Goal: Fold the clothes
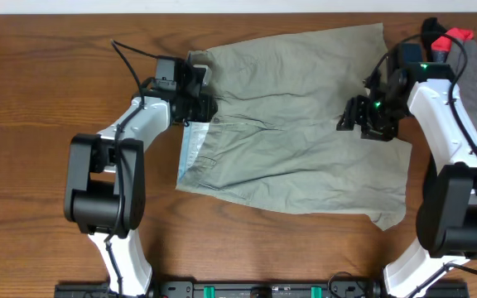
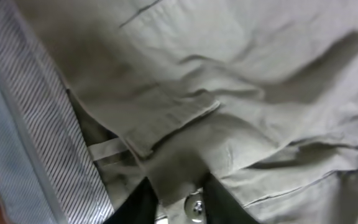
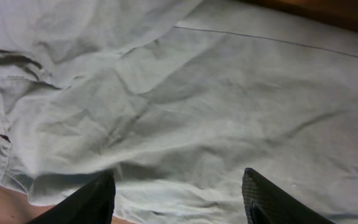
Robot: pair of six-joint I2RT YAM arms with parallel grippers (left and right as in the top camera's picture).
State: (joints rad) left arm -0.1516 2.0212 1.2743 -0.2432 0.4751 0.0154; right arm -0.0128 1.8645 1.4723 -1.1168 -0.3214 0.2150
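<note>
A pair of khaki-beige cotton shorts [image 1: 296,124] lies spread flat and unfolded in the middle of a wooden table [image 1: 40,124]. The waist points to 9 o'clock, where the pale blue pinstriped waistband lining [image 1: 187,157] shows along the edge. The two legs run toward 3 o'clock, one hem ending near 1 o'clock, the other near 4 o'clock. The cloth is lightly creased, more so near the waist.

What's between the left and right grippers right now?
Only the khaki shorts: their cloth spans the gap from left gripper to right gripper, nothing on top. Overhead view shows it.
</note>
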